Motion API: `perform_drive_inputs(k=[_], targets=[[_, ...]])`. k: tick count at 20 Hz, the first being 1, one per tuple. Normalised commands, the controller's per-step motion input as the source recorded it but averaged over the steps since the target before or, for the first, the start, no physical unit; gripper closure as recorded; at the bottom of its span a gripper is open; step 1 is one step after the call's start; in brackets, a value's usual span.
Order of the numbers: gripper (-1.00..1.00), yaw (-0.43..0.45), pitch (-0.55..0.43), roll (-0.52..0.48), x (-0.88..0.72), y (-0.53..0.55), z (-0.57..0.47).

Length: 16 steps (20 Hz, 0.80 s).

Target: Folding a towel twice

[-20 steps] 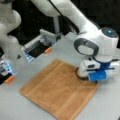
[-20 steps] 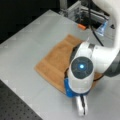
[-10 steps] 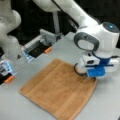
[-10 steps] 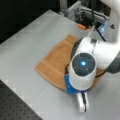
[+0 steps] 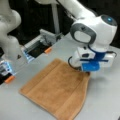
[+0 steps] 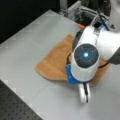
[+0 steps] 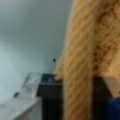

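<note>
Towel [image 5: 56,92] spread flat on the grey worktop [image 5: 105,100], unfolded over most of its area, with one corner gathered at the gripper [image 5: 86,72]. That corner is seen at a front view's right, where the cloth edge rises slightly from the surface to meet the blue-and-white gripper body. A woven band stripe is visible running parallel to the towel's right-hand edge. The opposite corner lies toward a front view's left, near an orange tab [image 5: 9,79] at the worktop's border.

In a front view from the other side, the towel [image 6: 53,63] is largely hidden behind the arm's round wrist housing [image 6: 85,58], which carries a lit blue indicator; the gripper [image 6: 84,96] points down at the cloth's near edge, lifted a few centimetres above the worktop [image 6: 30,45].

In the wrist view, a fold of towel [image 7: 82,62] is shown running vertically between the dark fingers [image 7: 50,92], filling the gap between them; the fingers are closed on the cloth, pinching its edge. The bare worktop [image 7: 30,37] fills the left of that view.

A second robot arm [image 5: 10,37] and a metal fixture [image 5: 41,42] stand at the far left, apart from the towel.
</note>
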Motion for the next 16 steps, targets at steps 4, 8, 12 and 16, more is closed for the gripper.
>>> perform_drive_inputs(k=[4, 8, 12, 16], targets=[[1.0, 0.051, -0.282, 0.073, -0.78, -0.1, 0.0], [1.0, 0.072, -0.322, 0.09, -0.98, -0.03, 0.0], [1.0, 0.081, -0.284, 0.143, -1.0, -0.08, -0.02], [1.0, 0.033, -0.214, 0.172, -1.0, -0.25, 0.02]])
